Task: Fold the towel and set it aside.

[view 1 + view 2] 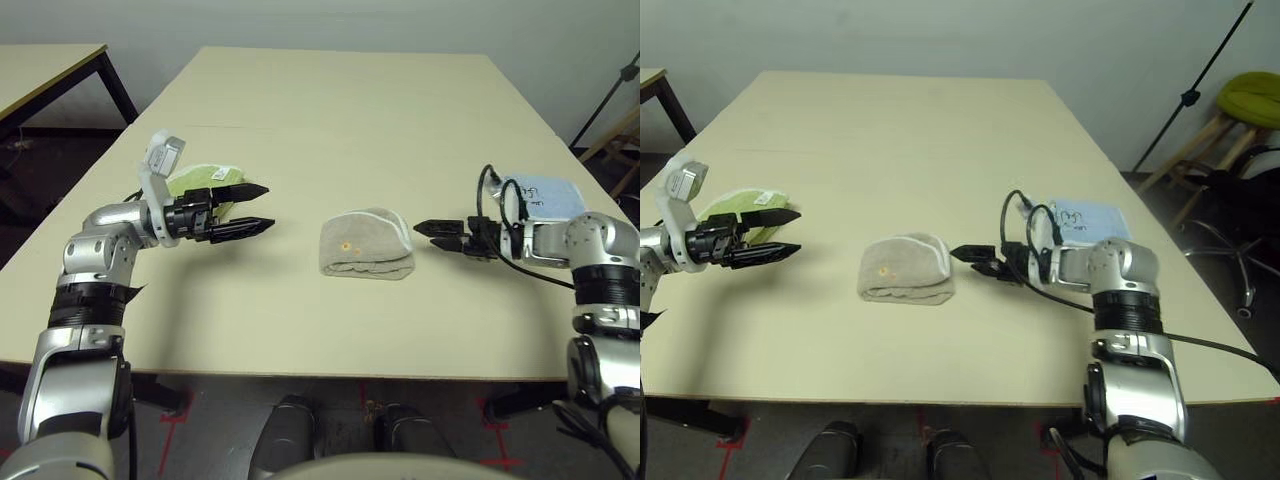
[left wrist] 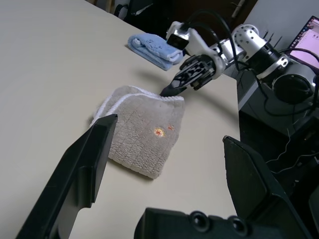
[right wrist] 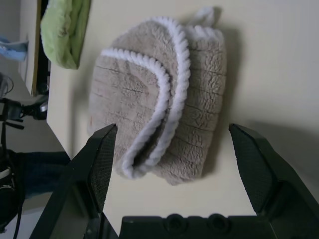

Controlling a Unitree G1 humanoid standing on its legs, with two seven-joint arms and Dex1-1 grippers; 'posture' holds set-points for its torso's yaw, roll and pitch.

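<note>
1. Between the left claw (image 1: 270, 205) and the right claw (image 1: 424, 236), the folded beige-tan terry hand towel (image 1: 365, 247) lay on the counter (image 1: 300, 110), much nearer the right claw's tips. I saw both claws released, their fingers spread with nothing between them.
2. I judged the folding all but finished and the setting aside the step in hand; the towel made a compact bundle, its orange embroidered motif (image 2: 159, 132) facing up.
3. From the right wrist, two runs of white stitched edging (image 3: 183, 59) curved side by side over the top. Those layers looked loose to me, so a pinch on the upper one alone risked peeling the fold open.
4. My best grip was therefore low: one finger slid under the bundle along the counter, the other over it, all layers taken together before any lift.
5. If I chose to push instead, I wanted light, level pressure against the thick folded side, so that the layers travelled as one and did not ruck up.
6. For the resting place, the lime-green cloth (image 1: 205, 178) sat by the left claw and the light blue cloth (image 1: 545, 197) beyond the right one. I needed a slow release, with the fingers drawn straight out so as not to drag the top layer.
</note>
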